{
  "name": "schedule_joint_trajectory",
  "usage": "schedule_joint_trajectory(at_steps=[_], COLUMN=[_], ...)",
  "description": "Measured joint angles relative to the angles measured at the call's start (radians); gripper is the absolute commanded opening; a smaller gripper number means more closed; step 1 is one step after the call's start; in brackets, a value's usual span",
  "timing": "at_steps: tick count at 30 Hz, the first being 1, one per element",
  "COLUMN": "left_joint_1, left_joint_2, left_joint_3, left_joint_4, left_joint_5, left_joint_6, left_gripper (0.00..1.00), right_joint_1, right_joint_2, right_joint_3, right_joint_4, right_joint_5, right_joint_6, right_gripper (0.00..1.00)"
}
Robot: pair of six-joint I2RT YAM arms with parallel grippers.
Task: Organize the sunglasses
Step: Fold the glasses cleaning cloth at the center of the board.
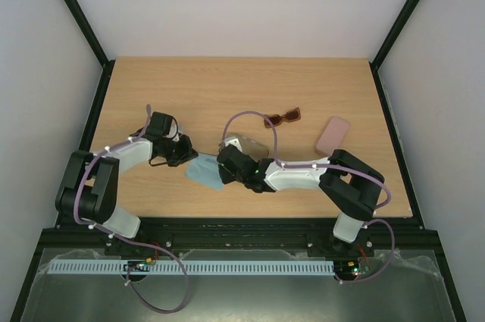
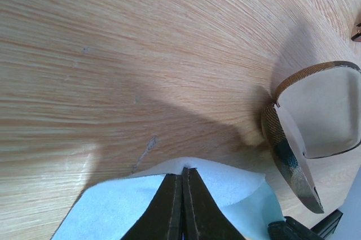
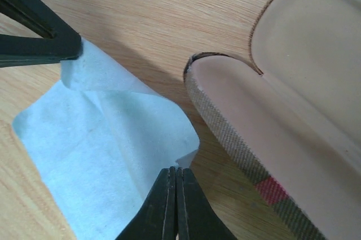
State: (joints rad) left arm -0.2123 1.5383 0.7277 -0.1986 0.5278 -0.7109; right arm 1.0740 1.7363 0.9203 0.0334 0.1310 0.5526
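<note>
Overhead, catching what neither wrist camera is catching: the reddish-brown sunglasses [image 1: 282, 117] lying on the wooden table [image 1: 189, 95] just beyond the open case [image 1: 250, 145], apart from it and touched by neither arm. Also showing, only from above, a flat pink case [image 1: 333, 135] resting closed off to the right, well apart from both grippers. Also picking up a thin black wire outline [image 1: 157, 161] just beside the left wrist, possibly the aviator pair, though too small to be telling for certain.

Closer in, pinching one edge of the light blue cloth [image 3: 107, 138] with the left gripper [image 2: 183, 177], jaws pressed together on the fabric. Pinching another corner with the right gripper [image 3: 176, 173], jaws likewise closed flat on it. Lying mostly flat on the wood between the two, with the pinched corners lifting a little.

From the right wrist, taking in both grips at once, with the left fingers [image 3: 45, 48] entering at the upper left and biting the far corner. From the left wrist, showing its own closed tips over the cloth, the right fingers at the lower right, and the case standing to the right.

Gaping wide, lid tilted back, just beside the cloth's edge. Showing only pale beige lining in both halves, with woven brown plaid on the outer wall and a red stripe crossing it near the bottom of the right wrist view. Sitting outside it, on the table, the reddish-brown pair.
</note>
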Motion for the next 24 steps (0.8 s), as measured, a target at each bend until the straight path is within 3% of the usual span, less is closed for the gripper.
schedule_joint_trajectory(at_steps=[24], left_joint_1=[0.067], left_joint_2=[-0.02], left_joint_3=[-0.051], left_joint_4=[0.015], left_joint_5=[0.106], left_joint_6=[0.018], left_gripper=[0.02], right_joint_1=[0.008], right_joint_2=[-0.053], right_joint_3=[-0.161], right_joint_4=[0.249], right_joint_5=[0.036], right_joint_6=[-0.212], right_gripper=[0.01])
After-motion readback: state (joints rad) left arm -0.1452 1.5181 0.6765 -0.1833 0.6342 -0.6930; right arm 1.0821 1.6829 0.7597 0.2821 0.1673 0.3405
